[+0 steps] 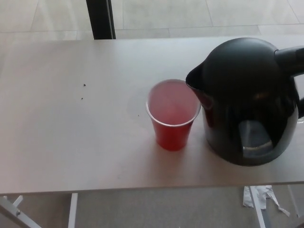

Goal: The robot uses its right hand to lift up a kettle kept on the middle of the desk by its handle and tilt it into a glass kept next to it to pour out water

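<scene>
White desk (71,142) was seen bearing a red cup (173,115) beside a black kettle (244,102); neither robot hand was visible.

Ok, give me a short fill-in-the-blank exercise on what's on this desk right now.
1. The cup beside the kettle is coloured ____.
2. The kettle's spout points toward the ____.
3. In the picture, the kettle stands to the ____ of the cup.
4. The kettle's body is coloured ____.

Missing words: red; cup; right; black
</scene>
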Motion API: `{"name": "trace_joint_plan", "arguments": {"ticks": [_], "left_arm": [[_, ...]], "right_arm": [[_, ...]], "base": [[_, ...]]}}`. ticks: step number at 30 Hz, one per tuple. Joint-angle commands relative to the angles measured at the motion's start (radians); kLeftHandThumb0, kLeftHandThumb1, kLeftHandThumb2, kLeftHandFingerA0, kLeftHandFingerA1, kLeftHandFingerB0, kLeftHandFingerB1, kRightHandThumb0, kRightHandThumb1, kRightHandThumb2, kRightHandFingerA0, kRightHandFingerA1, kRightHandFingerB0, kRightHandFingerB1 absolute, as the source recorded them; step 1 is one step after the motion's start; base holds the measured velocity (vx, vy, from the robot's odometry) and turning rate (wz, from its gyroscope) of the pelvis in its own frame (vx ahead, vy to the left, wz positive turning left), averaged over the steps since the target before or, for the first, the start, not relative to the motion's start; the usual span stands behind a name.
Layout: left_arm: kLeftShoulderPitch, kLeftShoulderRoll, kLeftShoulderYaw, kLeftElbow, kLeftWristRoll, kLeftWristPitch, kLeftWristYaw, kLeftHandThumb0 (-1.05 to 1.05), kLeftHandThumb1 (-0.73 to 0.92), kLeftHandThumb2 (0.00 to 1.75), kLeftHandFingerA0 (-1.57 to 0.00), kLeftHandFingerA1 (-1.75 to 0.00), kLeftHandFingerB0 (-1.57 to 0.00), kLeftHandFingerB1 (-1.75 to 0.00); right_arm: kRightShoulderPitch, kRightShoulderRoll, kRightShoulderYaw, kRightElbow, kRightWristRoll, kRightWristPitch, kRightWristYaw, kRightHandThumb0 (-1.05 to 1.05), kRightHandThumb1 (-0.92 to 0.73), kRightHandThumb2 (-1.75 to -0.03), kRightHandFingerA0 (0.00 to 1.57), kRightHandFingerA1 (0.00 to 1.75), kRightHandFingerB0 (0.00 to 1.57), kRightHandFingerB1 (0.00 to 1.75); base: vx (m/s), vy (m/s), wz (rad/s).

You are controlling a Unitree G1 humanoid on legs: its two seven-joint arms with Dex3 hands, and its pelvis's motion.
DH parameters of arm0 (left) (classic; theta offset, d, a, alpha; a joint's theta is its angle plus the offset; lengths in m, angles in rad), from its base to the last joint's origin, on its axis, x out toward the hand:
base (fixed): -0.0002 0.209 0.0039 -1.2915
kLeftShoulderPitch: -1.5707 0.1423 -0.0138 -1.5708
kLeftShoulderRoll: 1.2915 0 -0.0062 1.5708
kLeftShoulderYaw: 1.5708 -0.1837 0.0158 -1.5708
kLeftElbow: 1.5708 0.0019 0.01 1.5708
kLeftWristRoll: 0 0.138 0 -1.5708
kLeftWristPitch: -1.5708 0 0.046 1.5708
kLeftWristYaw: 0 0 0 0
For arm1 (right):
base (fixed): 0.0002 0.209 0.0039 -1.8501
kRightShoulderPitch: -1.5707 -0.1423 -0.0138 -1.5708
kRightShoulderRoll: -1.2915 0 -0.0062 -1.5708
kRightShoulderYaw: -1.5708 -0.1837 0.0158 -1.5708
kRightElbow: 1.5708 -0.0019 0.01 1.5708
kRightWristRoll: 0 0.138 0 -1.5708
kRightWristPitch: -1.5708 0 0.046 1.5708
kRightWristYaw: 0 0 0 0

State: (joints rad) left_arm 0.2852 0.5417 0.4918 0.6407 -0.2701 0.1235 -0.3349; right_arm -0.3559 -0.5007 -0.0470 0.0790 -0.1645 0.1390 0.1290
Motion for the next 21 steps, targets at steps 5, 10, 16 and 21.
{"name": "trace_joint_plan", "arguments": {"ticks": [5,10,16,21], "left_arm": [[-0.009,0.04,-0.004,-0.017,0.021,0.024,0.007,-0.71,0.56,0.96,-0.56,-0.67,-0.35,-0.57],[-0.033,0.051,-0.015,0.016,0.029,0.026,0.007,-0.69,0.57,0.96,-0.54,-0.64,-0.35,-0.56],[-0.044,0.055,-0.013,0.006,0.027,0.04,0.013,-0.69,0.57,0.97,-0.55,-0.64,-0.36,-0.56],[-0.04,0.052,-0.016,-0.016,0.031,0.045,0.018,-0.71,0.58,0.98,-0.54,-0.64,-0.36,-0.57]], "right_arm": [[-0.114,-0.05,0.009,-0.08,0.003,0.184,0.117,-0.23,-0.46,-1.22,0.99,1.75,0.84,1.53],[-0.176,-0.065,0.049,-0.147,-0.027,0.239,0.154,-0.17,-0.49,-1.1,0.92,1.73,0.83,1.45],[-0.24,-0.045,0.084,-0.193,-0.05,0.256,0.16,-0.31,-0.3,-1.36,0.96,1.71,0.88,1.54],[-0.213,-0.024,0.076,-0.217,-0.022,0.243,0.17,-0.25,-0.38,-1.19,1.22,1.4,1.08,1.3]], "base": [[0.0,0.0,0.0],[0.0,0.0,0.0],[0.0,0.0,0.0],[0.0,0.0,0.0]]}}
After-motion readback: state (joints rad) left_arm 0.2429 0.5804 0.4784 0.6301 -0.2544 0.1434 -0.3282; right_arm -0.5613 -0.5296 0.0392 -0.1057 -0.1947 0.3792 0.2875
